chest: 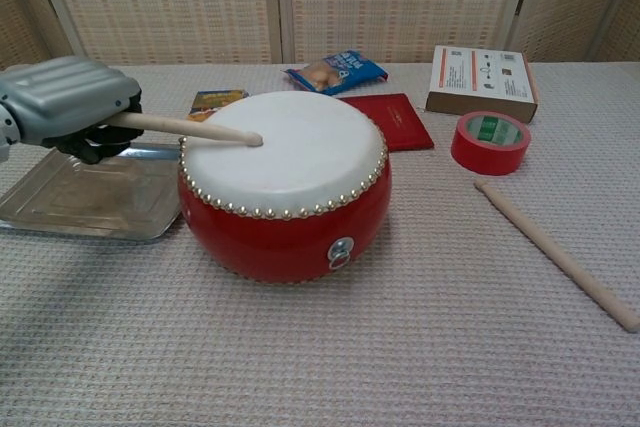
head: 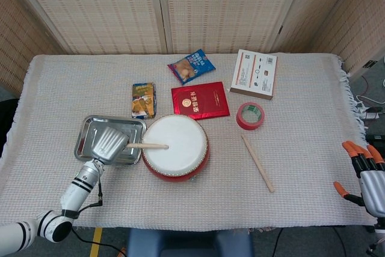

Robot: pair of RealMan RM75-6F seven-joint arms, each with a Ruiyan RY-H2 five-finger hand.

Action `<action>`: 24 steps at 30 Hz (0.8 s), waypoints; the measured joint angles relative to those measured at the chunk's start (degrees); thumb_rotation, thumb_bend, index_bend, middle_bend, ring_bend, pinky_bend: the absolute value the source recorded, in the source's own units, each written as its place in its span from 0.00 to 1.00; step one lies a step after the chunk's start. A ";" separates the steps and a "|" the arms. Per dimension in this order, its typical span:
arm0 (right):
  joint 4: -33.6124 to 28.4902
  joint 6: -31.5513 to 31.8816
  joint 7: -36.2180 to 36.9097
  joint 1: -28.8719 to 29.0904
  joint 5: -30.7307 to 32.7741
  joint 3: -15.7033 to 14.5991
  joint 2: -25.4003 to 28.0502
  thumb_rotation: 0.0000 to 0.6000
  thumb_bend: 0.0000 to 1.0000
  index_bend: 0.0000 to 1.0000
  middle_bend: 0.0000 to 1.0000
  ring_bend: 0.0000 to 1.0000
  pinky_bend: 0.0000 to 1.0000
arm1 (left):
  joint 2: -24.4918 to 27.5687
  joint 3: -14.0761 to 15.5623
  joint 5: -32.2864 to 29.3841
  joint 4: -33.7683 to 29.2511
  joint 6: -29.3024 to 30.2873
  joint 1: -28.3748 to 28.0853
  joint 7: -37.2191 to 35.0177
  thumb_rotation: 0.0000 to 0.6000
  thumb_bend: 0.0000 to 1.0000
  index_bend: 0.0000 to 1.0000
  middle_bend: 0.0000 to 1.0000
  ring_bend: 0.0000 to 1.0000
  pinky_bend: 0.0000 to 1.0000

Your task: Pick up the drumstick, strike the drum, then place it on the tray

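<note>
A red drum [head: 175, 146] [chest: 285, 187] with a white skin stands mid-table. My left hand [head: 110, 141] [chest: 68, 103] grips a wooden drumstick [head: 148, 145] [chest: 190, 128] over the metal tray [head: 87, 130] [chest: 60, 202]. The stick slopes down to the right and its tip touches the drum skin left of centre. A second drumstick [head: 257, 162] [chest: 556, 252] lies loose on the cloth right of the drum. My right hand [head: 364, 173] hangs off the table's right edge, fingers spread, holding nothing.
A red tape roll [head: 250, 115] [chest: 490, 142], a white box [head: 254, 73] [chest: 482, 83], a red booklet [head: 200, 100], a blue snack bag [head: 191, 66] and a small yellow packet [head: 143, 99] lie behind the drum.
</note>
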 measured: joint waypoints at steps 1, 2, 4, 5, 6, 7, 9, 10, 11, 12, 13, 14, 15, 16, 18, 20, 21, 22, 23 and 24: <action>0.01 0.02 0.02 0.00 0.01 0.02 -0.02 1.00 0.25 0.00 0.05 0.00 0.00 | 0.24 -0.32 -0.20 -0.59 0.13 0.10 -1.23 1.00 0.49 1.00 1.00 0.98 1.00; 0.01 0.02 0.02 0.00 0.01 0.02 -0.02 1.00 0.25 0.00 0.05 0.00 0.00 | 0.50 -0.65 -0.39 -1.18 0.27 0.19 -2.74 1.00 0.49 1.00 1.00 0.98 1.00; 0.02 0.03 0.03 0.01 0.02 0.04 -0.04 1.00 0.25 0.00 0.05 0.00 0.00 | 1.20 -1.42 -0.76 -2.58 0.63 0.42 -6.55 1.00 0.49 1.00 1.00 0.98 1.00; 0.05 0.00 0.04 0.05 0.04 0.06 -0.08 1.00 0.25 0.00 0.05 0.00 0.00 | 1.68 -1.82 -0.81 -3.30 0.86 0.50 -8.38 1.00 0.49 1.00 1.00 0.98 1.00; 0.08 -0.10 0.06 0.09 0.09 0.08 -0.14 1.00 0.25 0.00 0.05 0.00 0.00 | 1.91 -1.93 -0.73 -3.60 0.92 0.50 -9.31 1.00 0.49 1.00 1.00 0.98 1.00; 0.13 -0.22 0.08 0.14 0.16 0.09 -0.21 1.00 0.25 0.00 0.05 0.00 0.00 | 1.97 -1.87 -0.61 -3.61 0.94 0.48 -9.73 1.00 0.49 1.00 1.00 0.98 1.00; 0.18 -0.52 0.10 0.25 0.32 0.09 -0.28 1.00 0.25 0.00 0.05 0.00 0.00 | 1.76 -1.44 -0.16 -2.84 1.00 0.38 -8.77 1.00 0.49 1.00 1.00 0.98 1.00; 0.18 -0.65 0.10 0.30 0.37 0.09 -0.28 1.00 0.25 0.00 0.05 0.00 0.00 | 1.55 -1.16 0.06 -2.32 1.03 0.32 -7.68 1.00 0.49 1.00 1.00 0.98 1.00; 0.15 -0.83 0.07 0.37 0.43 0.09 -0.26 1.00 0.25 0.00 0.05 0.00 0.00 | 1.20 -0.74 0.33 -1.56 1.02 0.23 -5.78 1.00 0.49 1.00 1.00 0.98 1.00; 0.10 -0.92 0.03 0.42 0.47 0.09 -0.22 1.00 0.25 0.00 0.05 0.00 0.00 | 0.91 -0.40 0.47 -1.02 0.96 0.15 -4.15 1.00 0.49 1.00 1.00 0.98 1.00; 0.03 -0.97 0.00 0.47 0.48 0.09 -0.18 1.00 0.25 0.00 0.05 0.00 0.00 | 0.62 -0.05 0.55 -0.52 0.84 0.06 -2.43 1.00 0.49 1.00 1.00 0.98 1.00; -0.04 -0.98 -0.03 0.52 0.45 0.11 -0.13 1.00 0.25 0.00 0.05 0.00 0.00 | 0.27 0.39 0.54 0.01 0.61 -0.07 -0.17 1.00 0.49 1.00 1.00 0.98 1.00; -0.07 -0.97 -0.04 0.54 0.42 0.12 -0.12 1.00 0.25 0.00 0.05 0.00 0.00 | 0.04 0.68 0.46 0.27 0.45 -0.16 1.40 1.00 0.49 1.00 1.00 0.98 1.00; -0.08 -0.99 -0.04 0.57 0.41 0.12 -0.14 1.00 0.25 0.00 0.05 0.00 0.00 | -0.15 0.92 0.36 0.40 0.35 -0.24 2.76 1.00 0.49 1.00 1.00 0.98 1.00; -0.09 -1.12 -0.04 0.60 0.42 0.08 -0.22 1.00 0.25 0.00 0.05 0.00 0.00 | -0.32 1.09 0.12 0.17 0.42 -0.27 4.43 1.00 0.49 1.00 1.00 0.98 1.00; -0.06 -1.18 -0.03 0.62 0.39 0.00 -0.35 1.00 0.25 0.00 0.05 0.00 0.00 | -0.14 0.70 -0.32 -0.80 0.76 -0.09 3.64 1.00 0.49 1.00 1.00 0.98 1.00; 0.00 -1.12 0.00 0.58 0.37 -0.02 -0.40 1.00 0.25 0.00 0.05 0.00 0.00 | 0.03 0.39 -0.60 -1.40 0.96 0.05 2.68 1.00 0.49 1.00 1.00 0.98 1.00; 0.07 -1.05 0.05 0.52 0.39 -0.04 -0.46 1.00 0.25 0.00 0.05 0.00 0.00 | 0.25 0.00 -0.88 -2.05 1.20 0.22 1.43 1.00 0.49 1.00 1.00 0.98 1.00; 0.12 -0.98 0.13 0.45 0.46 -0.05 -0.48 1.00 0.25 0.00 0.05 0.00 0.00 | 0.61 -0.57 -1.24 -2.94 1.55 0.47 -0.56 1.00 0.49 1.00 1.00 0.98 1.00; 0.15 -0.91 0.17 0.39 0.52 -0.05 -0.48 1.00 0.25 0.00 0.05 0.00 0.00 | 0.96 -0.99 -1.46 -3.57 1.82 0.66 -2.18 1.00 0.49 1.00 1.00 0.98 1.00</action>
